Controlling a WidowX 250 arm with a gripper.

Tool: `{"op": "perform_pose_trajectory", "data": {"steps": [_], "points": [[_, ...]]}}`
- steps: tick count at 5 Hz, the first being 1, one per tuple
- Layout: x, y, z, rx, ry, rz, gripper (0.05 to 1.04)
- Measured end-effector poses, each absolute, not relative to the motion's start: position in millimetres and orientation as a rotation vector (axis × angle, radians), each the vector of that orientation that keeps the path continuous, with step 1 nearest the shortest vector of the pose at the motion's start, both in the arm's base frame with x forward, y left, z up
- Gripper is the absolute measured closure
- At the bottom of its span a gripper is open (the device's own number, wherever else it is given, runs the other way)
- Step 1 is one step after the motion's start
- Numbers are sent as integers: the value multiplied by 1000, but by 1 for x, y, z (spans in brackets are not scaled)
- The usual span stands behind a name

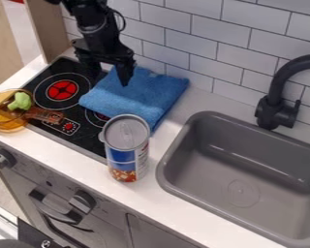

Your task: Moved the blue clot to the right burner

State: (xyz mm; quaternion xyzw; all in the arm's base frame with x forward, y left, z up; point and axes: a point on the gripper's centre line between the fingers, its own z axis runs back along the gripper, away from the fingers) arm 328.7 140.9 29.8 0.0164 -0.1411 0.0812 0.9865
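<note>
The pincer point(110, 80) is released, its two fingers standing apart and pointing down over the far left edge of the folded blue cloth point(139, 97). Most of the cloth lies to the right of it and nearer the camera, with the view's right finger in front of the cloth and the other over the dark glass of the stove point(89, 136). Whether either finger touches the fabric cannot be told. The cloth's longer sides run from left to right across the view, slanting a little toward the camera

It covers much of the right burner point(97, 116), whose near rim peeps out at the left, and its right part spreads onto the white surface point(177, 114). The placing looks close to done; if it needs centring, the cloth would have to go a little left, and a grip on its edge might bunch the folds

The tall can point(127, 145) stands upright just beside the cloth's near corner and could be knocked by a low drag that way. The left burner point(62, 90) is uncovered. An amber pot point(7, 124) with a green toy point(20, 101) in it sits at the far left, its handle point(46, 115) over the stove. The sink point(241, 169) lies to the right, out of the way
</note>
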Motion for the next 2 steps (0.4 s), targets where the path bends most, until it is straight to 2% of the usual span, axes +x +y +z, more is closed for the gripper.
{"op": "perform_pose_trajectory", "data": {"steps": [1, 2], "points": [[306, 171, 28, 46, -240, 138, 83], [287, 202, 28, 70, -233, 157, 83]]}}
